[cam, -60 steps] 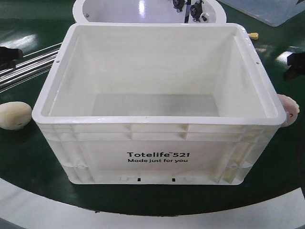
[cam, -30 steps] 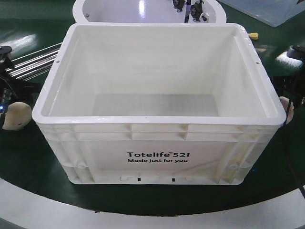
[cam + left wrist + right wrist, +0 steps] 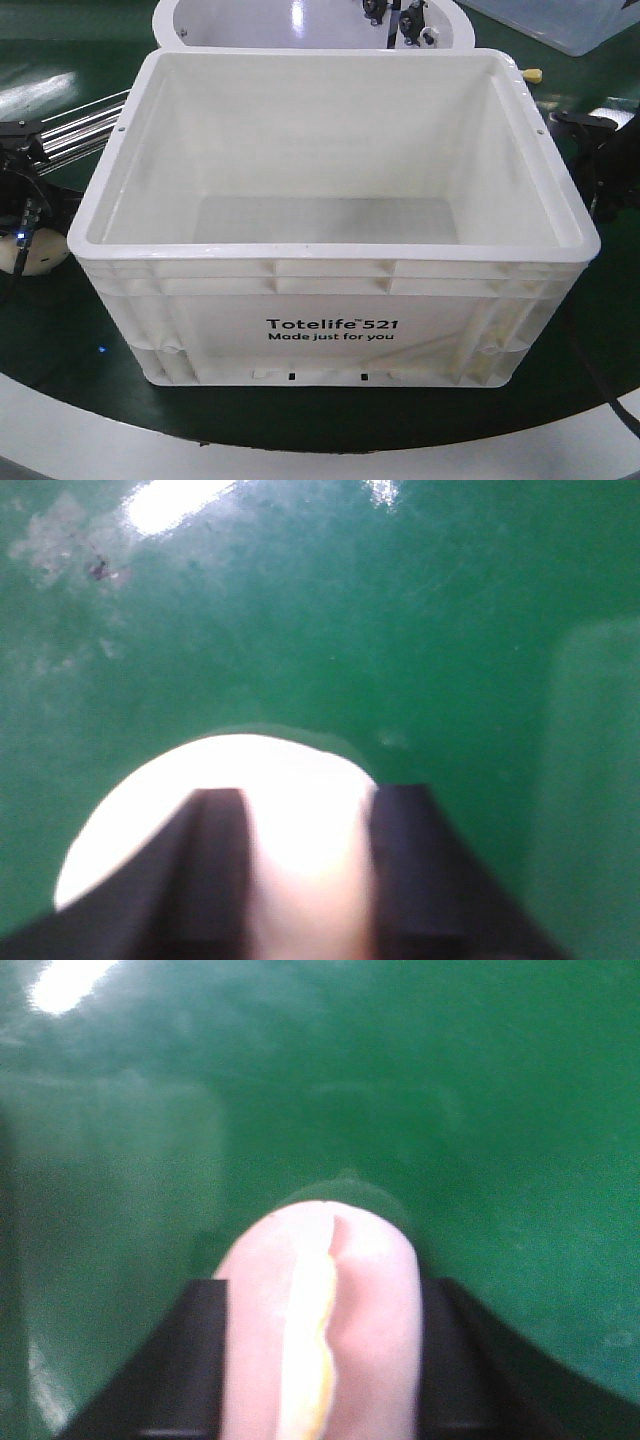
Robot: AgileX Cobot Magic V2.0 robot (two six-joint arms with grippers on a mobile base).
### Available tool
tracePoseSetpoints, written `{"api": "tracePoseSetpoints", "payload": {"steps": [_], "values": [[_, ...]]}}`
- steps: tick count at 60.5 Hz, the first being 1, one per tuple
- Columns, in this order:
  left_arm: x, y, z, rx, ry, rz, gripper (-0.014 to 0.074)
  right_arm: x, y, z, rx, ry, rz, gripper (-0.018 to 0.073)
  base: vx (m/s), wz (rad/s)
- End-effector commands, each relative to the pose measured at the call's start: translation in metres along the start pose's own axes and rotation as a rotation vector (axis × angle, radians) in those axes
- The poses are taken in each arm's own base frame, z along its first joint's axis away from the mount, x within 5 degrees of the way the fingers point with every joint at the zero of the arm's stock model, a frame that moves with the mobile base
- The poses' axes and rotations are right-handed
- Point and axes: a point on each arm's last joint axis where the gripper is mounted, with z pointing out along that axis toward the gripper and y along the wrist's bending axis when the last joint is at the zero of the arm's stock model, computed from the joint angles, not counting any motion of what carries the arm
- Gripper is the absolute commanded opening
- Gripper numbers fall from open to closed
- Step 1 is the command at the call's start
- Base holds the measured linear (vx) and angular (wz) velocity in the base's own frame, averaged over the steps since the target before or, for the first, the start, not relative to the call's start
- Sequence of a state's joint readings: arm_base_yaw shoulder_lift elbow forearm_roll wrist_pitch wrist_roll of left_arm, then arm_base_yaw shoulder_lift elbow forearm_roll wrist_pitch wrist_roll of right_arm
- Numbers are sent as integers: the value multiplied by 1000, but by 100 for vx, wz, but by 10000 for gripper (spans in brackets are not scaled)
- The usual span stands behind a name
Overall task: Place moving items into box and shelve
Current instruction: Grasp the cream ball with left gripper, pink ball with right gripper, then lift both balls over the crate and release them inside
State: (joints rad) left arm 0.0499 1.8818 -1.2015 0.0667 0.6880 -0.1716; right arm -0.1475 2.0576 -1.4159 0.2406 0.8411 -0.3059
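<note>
straddling the cream lump (image 3: 150,820), your left pincer (image 3: 308,810); right pincer (image 3: 325,1295) flanks the pink lump (image 3: 372,1250). can't tell if either grips yet. squeeze gently, lift over the box (image 3: 330,252).

A big white crate (image 3: 330,300), printed "Totelife 521", stands upright and open-topped on the green surface (image 3: 60,340). The cream lump (image 3: 42,258) lies just left of it. The pink lump (image 3: 365,1320) shows a cream seam.
</note>
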Motion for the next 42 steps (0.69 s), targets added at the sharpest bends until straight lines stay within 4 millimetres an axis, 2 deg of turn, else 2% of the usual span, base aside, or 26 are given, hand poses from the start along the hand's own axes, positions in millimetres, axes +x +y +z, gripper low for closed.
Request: {"api": "tracePoseSetpoints", "payload": {"steps": [1, 5, 12, 18, 29, 34, 38, 42], "values": [[4, -1, -14, 12, 38, -33, 139, -3, 5, -12, 5, -19, 25, 120, 0, 0], [2, -1, -20, 17, 9, -32, -9, -3, 3, -13, 9, -24, 68, -13, 0, 0], [-1, 0, -38, 16, -54, -18, -8, -4, 3, -26, 33, -39, 58, -11, 0, 0], [-3, 4, -65, 1, -144, -8, -6, -4, 2, -49, 93, -91, 43, -8, 0, 0], [3, 9, -129, 2, -321, -7, -3, 3, 10, -126, 195, -264, 20, -6, 0, 0], [9, 11, -160, 13, -411, -13, -4, 13, 20, -173, 207, -391, 16, -6, 0, 0], [16, 13, -186, 23, -493, -15, -3, 20, 25, -199, 216, -475, 8, -6, 0, 0], [26, 15, -215, 36, -596, -17, -3, 33, 33, -234, 227, -588, -3, -6, 0, 0]]}}
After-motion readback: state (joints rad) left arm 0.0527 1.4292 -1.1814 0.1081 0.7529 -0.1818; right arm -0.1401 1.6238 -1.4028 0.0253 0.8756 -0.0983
